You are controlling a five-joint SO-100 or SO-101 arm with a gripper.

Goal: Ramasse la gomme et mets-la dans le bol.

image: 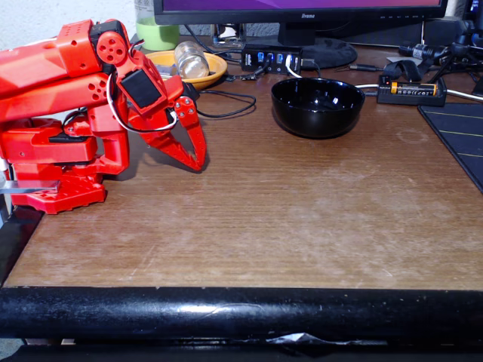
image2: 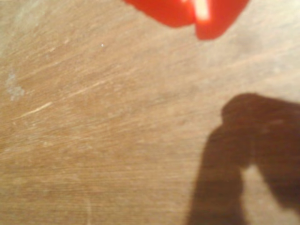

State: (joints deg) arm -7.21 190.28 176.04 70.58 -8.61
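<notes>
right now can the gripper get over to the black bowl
Probably yes: the gripper sits folded low at the left in the fixed view, and bare tabletop lies between it and the black bowl.

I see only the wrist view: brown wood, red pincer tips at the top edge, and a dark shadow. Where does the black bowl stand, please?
Observer: In the fixed view the bowl stands on the table toward the back, to the right of the pincer.
Operator: Is something lying between them?
Observer: No, just bare wood. The nearest other thing is an orange dish behind the pincer, with a glass jar lying in it.
Operator: How is the arm posed?
Observer: It is folded low at the left, with the pincer tips pointing down close to the table.
</notes>
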